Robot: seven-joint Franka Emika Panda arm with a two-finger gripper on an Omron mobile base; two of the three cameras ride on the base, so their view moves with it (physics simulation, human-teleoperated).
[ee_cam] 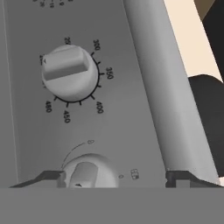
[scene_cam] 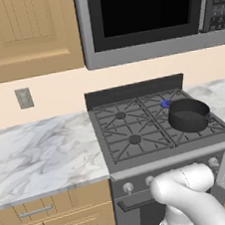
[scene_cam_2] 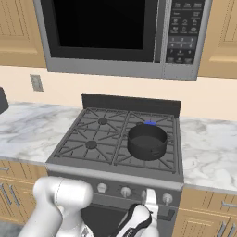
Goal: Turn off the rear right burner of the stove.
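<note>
The rear right burner (scene_cam: 165, 103) on the stove (scene_cam: 115, 154) burns blue behind the black pot (scene_cam: 188, 115). The gripper (ee_cam: 114, 178), fingers apart, straddles a knob (ee_cam: 87, 173). Turning remains.

Both base views look forward and down from behind the arm, left and right, sharing the stove (scene_cam: 136, 126), its pot (scene_cam_2: 147, 141) and the microwave (scene_cam_2: 115, 37). The hand view sits very close to the stove's front strip, facing a numbered knob (ee_cam: 70, 73).
</note>
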